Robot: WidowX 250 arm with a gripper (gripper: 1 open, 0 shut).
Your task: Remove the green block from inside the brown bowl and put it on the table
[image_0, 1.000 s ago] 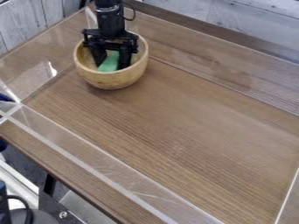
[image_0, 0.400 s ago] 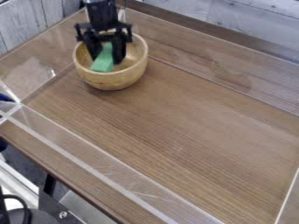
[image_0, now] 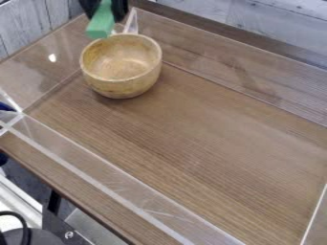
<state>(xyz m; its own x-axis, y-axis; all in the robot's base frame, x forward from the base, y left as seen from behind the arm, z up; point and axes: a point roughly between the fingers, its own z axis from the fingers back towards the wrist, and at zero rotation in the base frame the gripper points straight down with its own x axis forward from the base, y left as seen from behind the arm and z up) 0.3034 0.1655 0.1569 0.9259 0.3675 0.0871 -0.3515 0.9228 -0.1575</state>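
In the camera view I find no readable writing. The green block (image_0: 101, 22) hangs upright, long axis roughly vertical, gripped by the partly open black gripper (image_0: 118, 11), above the brown bowl (image_0: 120, 65) near the table's (image_0: 192, 129) far-left corner.

And there's the gripper (image_0: 102, 21) up at the top edge — black, all black, fine detail lost in blur! Down in the bottom-left corner, dark machinery (image_0: 49, 235) shows rounded black and grey shapes, a black cable (image_0: 18, 222) curling beside them — whether that's robot too, I can't tell.
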